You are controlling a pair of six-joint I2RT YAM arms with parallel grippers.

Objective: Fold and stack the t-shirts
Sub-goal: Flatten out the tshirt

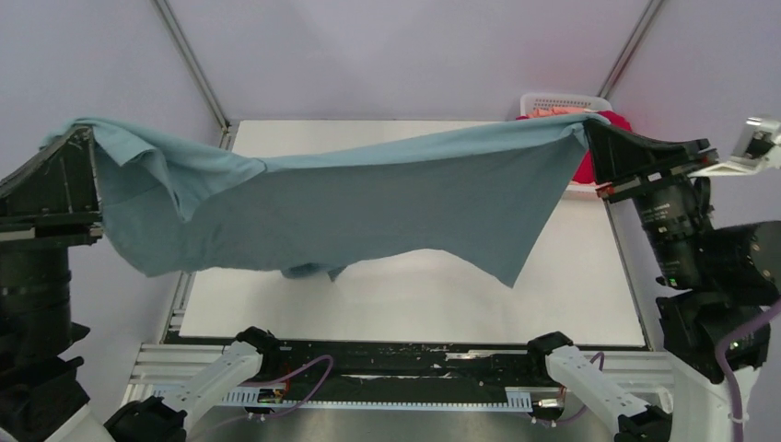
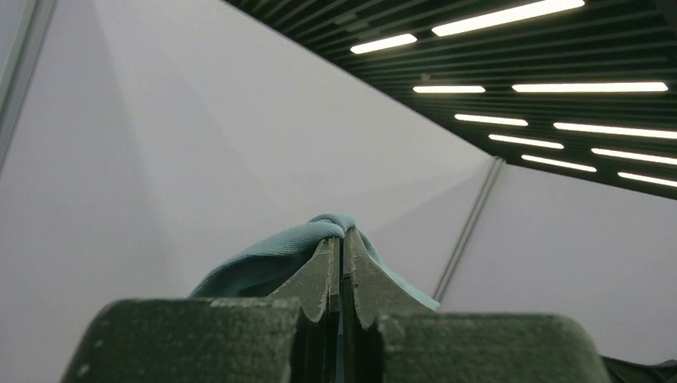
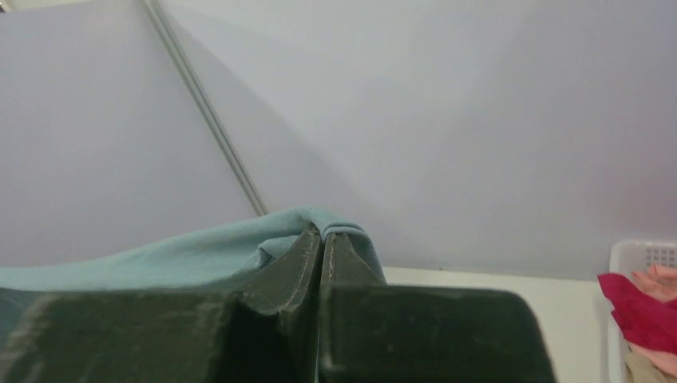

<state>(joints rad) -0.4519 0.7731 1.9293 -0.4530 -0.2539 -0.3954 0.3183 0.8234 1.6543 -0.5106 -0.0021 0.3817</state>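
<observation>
Seen from above, a teal t-shirt (image 1: 368, 203) hangs stretched above the white worktop (image 1: 414, 295). One top corner is clamped in the left hand (image 1: 87, 133), the other in the right hand (image 1: 589, 127). A red t-shirt (image 1: 583, 170) sits in a basket (image 1: 564, 99) at the far right. The left wrist view shows its fingers pressed together on teal cloth. The right wrist view shows the same pinch, with a peach t-shirt (image 3: 659, 279) beside the red one.

One t-shirt (image 1: 368, 203) is being held above the worktop (image 1: 414, 304) between the left claw (image 1: 89, 132) and right claw (image 1: 588, 125). Other t-shirts (image 1: 619, 121) are being kept in the basket (image 1: 553, 99) behind.
</observation>
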